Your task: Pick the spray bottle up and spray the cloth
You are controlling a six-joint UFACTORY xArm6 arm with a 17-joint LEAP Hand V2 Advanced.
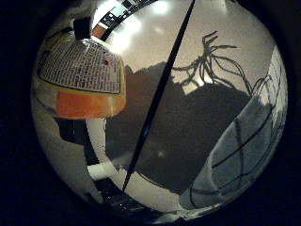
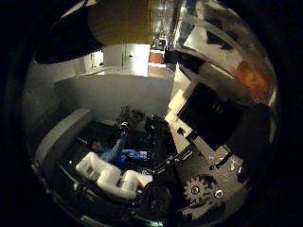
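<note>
Spray bottle (image 1: pixel 82 77) sits close against the palm, its printed label and orange band filling one side of the little-finger view. Hand (image 2: pixel 189 142) has white and black fingers (image 2: pixel 113 175) curled in around the bottle. Below lies a grey tabletop (image 1: pixel 188 127) in shadow. White cloth with dark grid lines (image 1: pixel 244 146) rests on the table, apart from the bottle.

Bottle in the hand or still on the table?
In the hand: the spray bottle fills the view beside the palm, off the table, with the cloth lying on the table.
</note>
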